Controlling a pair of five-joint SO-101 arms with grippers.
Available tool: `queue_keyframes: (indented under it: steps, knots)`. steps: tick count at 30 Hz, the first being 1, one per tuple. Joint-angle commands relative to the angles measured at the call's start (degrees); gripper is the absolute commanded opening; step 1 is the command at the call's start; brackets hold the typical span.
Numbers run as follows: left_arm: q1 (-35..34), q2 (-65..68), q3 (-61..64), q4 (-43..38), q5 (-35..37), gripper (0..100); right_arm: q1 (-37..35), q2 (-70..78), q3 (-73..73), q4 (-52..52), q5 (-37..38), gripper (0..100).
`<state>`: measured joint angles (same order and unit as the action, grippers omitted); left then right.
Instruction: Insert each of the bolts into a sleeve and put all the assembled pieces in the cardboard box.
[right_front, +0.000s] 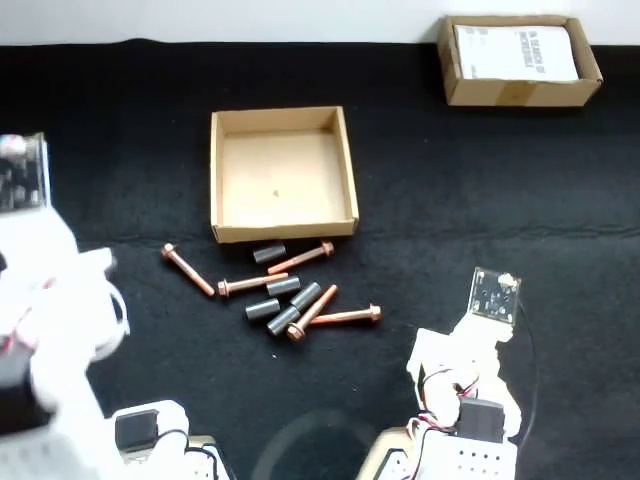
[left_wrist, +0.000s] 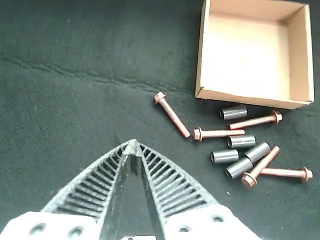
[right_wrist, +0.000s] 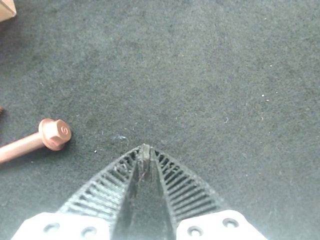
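Note:
Several copper bolts (right_front: 188, 270) and several dark grey sleeves (right_front: 284, 286) lie loose on the black mat, just in front of the open, empty cardboard box (right_front: 214, 170). In the left wrist view most of the bolts (left_wrist: 171, 114) and sleeves (left_wrist: 224, 156) lie bunched together near the box (left_wrist: 202, 55), several touching. My left gripper (left_wrist: 132, 145) is shut on nothing and hangs over bare mat, well short of the nearest bolt. My right gripper (right_wrist: 145, 150) is also shut and empty, a short way from a bolt head (right_wrist: 55, 133).
A second cardboard box (right_front: 515, 92) with a white sheet inside stands at the far right corner. The left arm (right_front: 50, 330) rises at the near left and the right arm (right_front: 468, 385) at the near right. A fold runs across the mat (left_wrist: 75, 72).

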<state>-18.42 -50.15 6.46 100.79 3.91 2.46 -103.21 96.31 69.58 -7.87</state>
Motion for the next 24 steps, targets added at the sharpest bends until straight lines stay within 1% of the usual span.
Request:
queue_keyframes:
  steps: [1, 9, 11, 13, 15, 16, 19, 22, 24]
  knots:
    - [-1.0, 2.2, -0.7, 0.5, 0.3, 1, 0.5, -0.2, 7.2, 0.2, -0.4, 0.7]
    - [-0.7, 2.7, 10.0, 0.6, 0.4, 1, 0.2, -0.2, 7.2, 0.1, -0.4, 0.7]
    - [-0.7, 3.6, 12.5, 0.6, 1.9, 1, 0.0, -0.2, 7.1, 0.0, -0.2, 0.7]
    - [-0.7, 4.8, 13.8, 0.6, 4.1, 1, -3.0, -0.2, 7.1, -0.2, -0.2, 0.7]
    - [-0.4, 5.9, 13.8, 0.6, 4.7, 1, -5.8, -0.2, 7.1, -2.7, -0.2, 0.9]
    - [0.6, 6.4, 13.8, 0.6, 4.7, 1, -5.9, -0.2, 6.9, -4.3, -0.2, 0.9]
    - [5.1, 7.3, 13.8, 0.6, 4.7, 1, -5.9, -0.1, 1.5, -6.8, -0.2, 0.9]
    - [8.5, 7.3, 14.0, 0.5, 4.7, 1, -6.3, -0.1, -7.2, -5.3, -0.2, 0.9]
    - [9.5, 7.3, 14.3, 0.4, 4.7, 1, -8.0, 0.5, -14.8, -3.5, -0.2, 0.9]
